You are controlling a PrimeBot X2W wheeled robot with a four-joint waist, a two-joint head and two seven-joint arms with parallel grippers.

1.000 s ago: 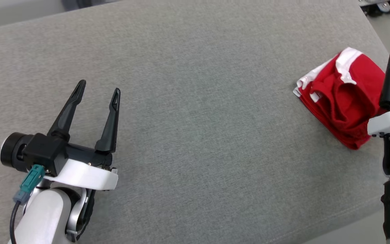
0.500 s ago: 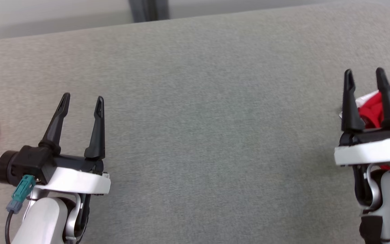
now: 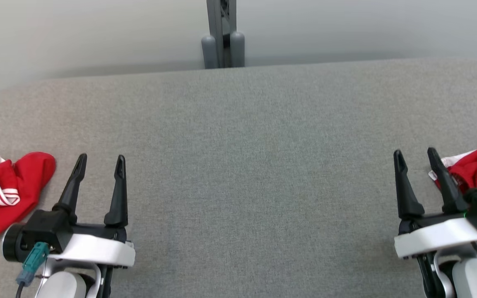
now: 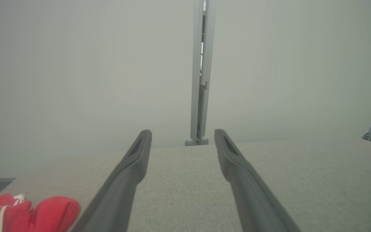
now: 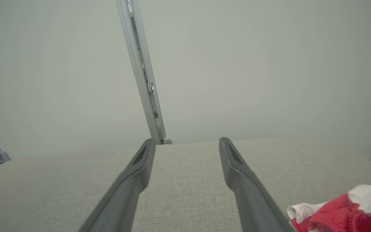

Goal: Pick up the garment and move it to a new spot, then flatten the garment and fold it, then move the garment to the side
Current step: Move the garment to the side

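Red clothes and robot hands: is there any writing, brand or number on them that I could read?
None: no word, number or logo can be read. The red garment on the left and the red garment on the right bear white stripes and trim, no print; the left hand and right hand are plain black.

**Two red garments at opposite ends of the surface**

We see the left garment lying crumpled at the left end of the grey fabric surface. It is bright red cloth, bunched into loose lumps, with a white-striped band turned up on top. In the left wrist view the left garment shows a rounded red lobe beside the striped part.

We see the right garment at the far right end. It is red with white patches, rumpled, and cut off by the picture's edge. The right wrist view shows the right garment resting on the surface, white edge outward.
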